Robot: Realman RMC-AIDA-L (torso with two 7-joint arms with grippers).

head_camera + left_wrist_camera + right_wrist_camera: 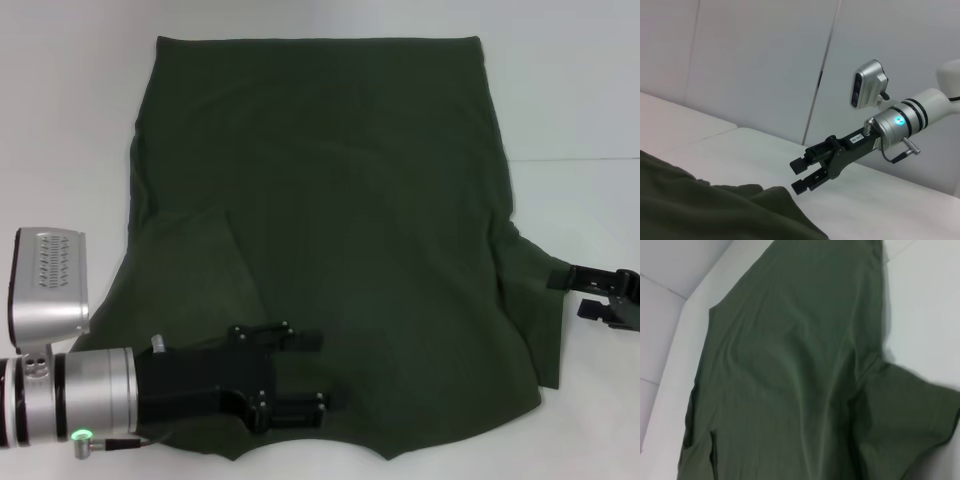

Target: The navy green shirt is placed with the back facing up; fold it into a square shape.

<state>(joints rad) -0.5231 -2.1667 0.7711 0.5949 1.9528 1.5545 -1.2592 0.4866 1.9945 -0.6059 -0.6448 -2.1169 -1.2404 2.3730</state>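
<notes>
Olive navy green shirt [330, 220] flat on table [60, 120]; left gripper [300, 375] fingers spread over near neckline end, right gripper [600, 292] fingers spread beside sleeve edge.

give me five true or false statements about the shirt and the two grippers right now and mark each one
1. The navy green shirt lies spread on the white table. True.
2. The left gripper is over the shirt's near edge. True.
3. The right gripper is lifting the shirt high off the table. False: it is low, beside the sleeve at the shirt's right edge.
4. The right gripper's fingers are pressed shut. False: the left wrist view shows a gap between them.
5. The shirt is already folded into a square. False: only its left sleeve is folded in; its right sleeve sticks out.
</notes>
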